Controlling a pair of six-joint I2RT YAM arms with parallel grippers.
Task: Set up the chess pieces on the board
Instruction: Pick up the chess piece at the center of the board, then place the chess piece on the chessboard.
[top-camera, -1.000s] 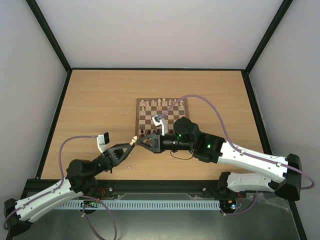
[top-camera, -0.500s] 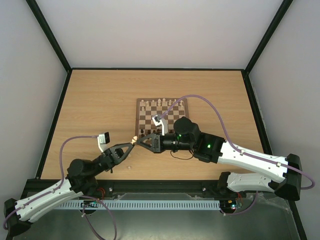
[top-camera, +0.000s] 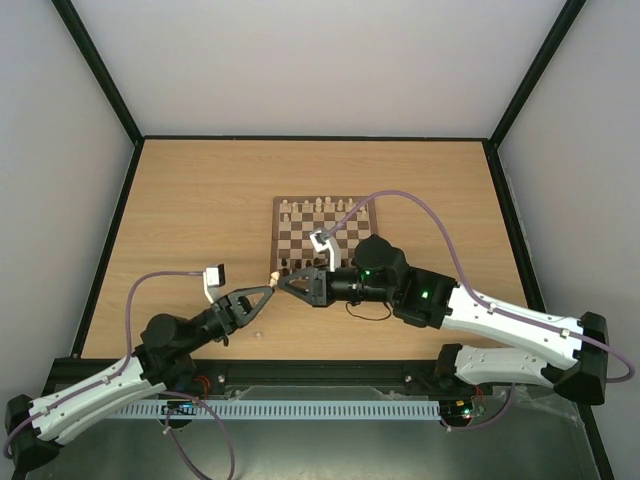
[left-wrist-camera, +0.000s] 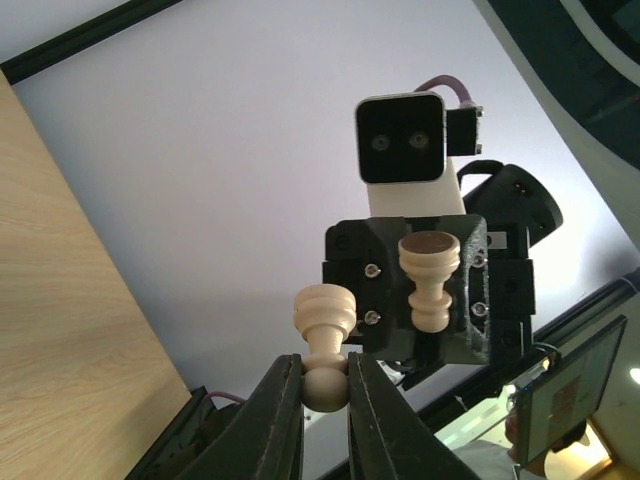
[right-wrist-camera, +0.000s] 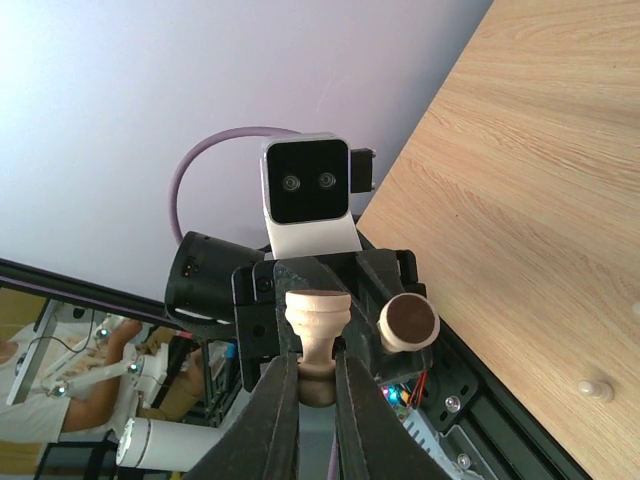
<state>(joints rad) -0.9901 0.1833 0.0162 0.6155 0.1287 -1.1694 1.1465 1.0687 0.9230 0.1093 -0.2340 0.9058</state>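
Top view: my left gripper (top-camera: 262, 294) and right gripper (top-camera: 285, 283) meet tip to tip just off the near left corner of the board (top-camera: 296, 238); a pale piece (top-camera: 272, 276) shows at the tips, whose I cannot tell. Left wrist: left jaws clamped on the round head of a pawn (left-wrist-camera: 325, 340), base pointing outward; the right gripper faces me holding a second pawn (left-wrist-camera: 430, 278). Right wrist: right jaws closed on that pawn's head; a loose pawn (right-wrist-camera: 595, 388) lies on the table (right-wrist-camera: 540, 150). Step looks like carrying pawns, both off the board; next I'd part the arms, turn each base down and set it on a free square.
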